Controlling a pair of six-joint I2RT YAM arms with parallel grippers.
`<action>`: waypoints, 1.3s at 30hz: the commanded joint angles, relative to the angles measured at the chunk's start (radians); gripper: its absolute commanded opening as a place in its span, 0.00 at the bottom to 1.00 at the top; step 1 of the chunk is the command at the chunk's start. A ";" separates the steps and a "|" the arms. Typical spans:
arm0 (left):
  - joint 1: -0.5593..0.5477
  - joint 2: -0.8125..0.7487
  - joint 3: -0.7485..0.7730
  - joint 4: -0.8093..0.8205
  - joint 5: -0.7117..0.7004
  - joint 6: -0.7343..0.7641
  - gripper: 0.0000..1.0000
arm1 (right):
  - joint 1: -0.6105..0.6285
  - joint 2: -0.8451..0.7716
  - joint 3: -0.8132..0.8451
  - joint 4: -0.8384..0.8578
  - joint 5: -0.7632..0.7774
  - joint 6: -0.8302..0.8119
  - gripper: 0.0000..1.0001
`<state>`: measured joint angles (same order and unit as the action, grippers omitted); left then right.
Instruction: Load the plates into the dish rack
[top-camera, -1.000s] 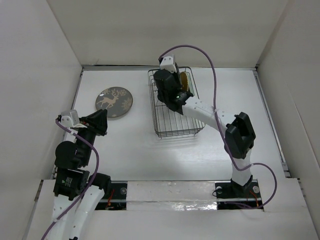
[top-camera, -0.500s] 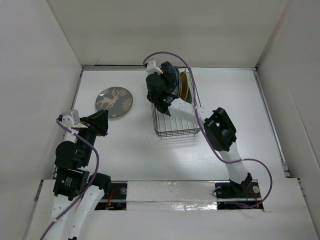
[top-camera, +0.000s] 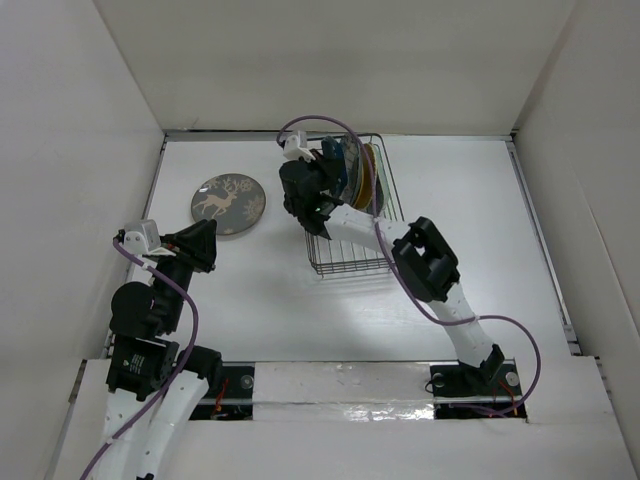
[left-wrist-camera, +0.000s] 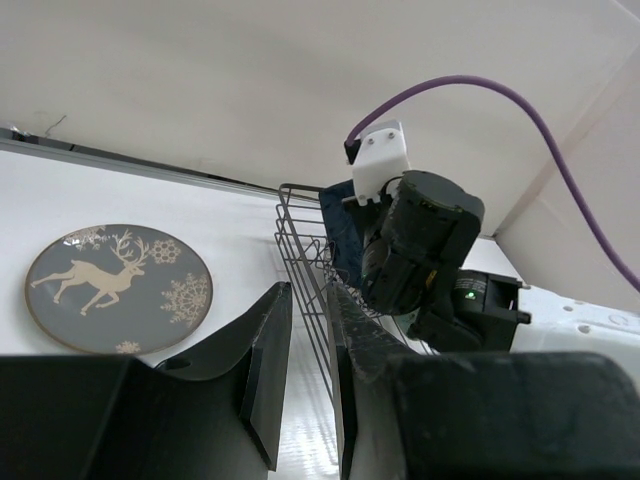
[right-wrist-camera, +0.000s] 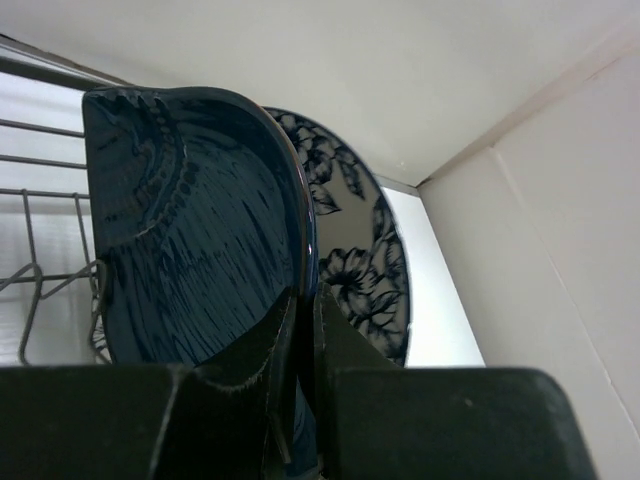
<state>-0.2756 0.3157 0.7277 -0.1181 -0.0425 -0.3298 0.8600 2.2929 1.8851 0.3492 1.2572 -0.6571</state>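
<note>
White walls box in the white table (top-camera: 480, 200), and your work sits at the far end of the dish rack (top-camera: 352, 262). Your right gripper (right-wrist-camera: 300, 305) is clamped on the rim of the dark blue plate (right-wrist-camera: 190, 230), one finger on each face, holding it on edge inside the rack. Just behind it in the rack stands the white plate with blue flowers (right-wrist-camera: 365, 265); I cannot tell whether the two touch. An amber plate (top-camera: 372, 168) shows beyond that, toward the rack's right side. Treat the blue plate as stiff, glazed, slick and easily chipped. A rim pinch gives little hold, so I judge you should settle it between the prongs gently and release only once the wire carries it. Well left of the rack the grey deer plate (top-camera: 228, 204) lies flat on the table. Your left gripper (left-wrist-camera: 300, 335) hangs short of it, fingers apart and empty. Take that one by its rim.
</note>
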 joint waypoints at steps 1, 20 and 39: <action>-0.007 -0.001 0.018 0.035 -0.002 0.008 0.18 | 0.039 0.023 0.075 0.022 0.011 0.088 0.00; -0.007 0.023 0.016 0.032 -0.020 -0.006 0.23 | 0.048 0.077 0.097 -0.302 -0.019 0.552 0.30; 0.038 0.141 0.024 0.038 0.023 -0.047 0.23 | 0.030 -0.268 -0.079 -0.445 -0.402 0.886 0.57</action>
<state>-0.2489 0.4175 0.7277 -0.1169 -0.0490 -0.3500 0.8963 2.1666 1.8359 -0.1204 0.9813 0.1326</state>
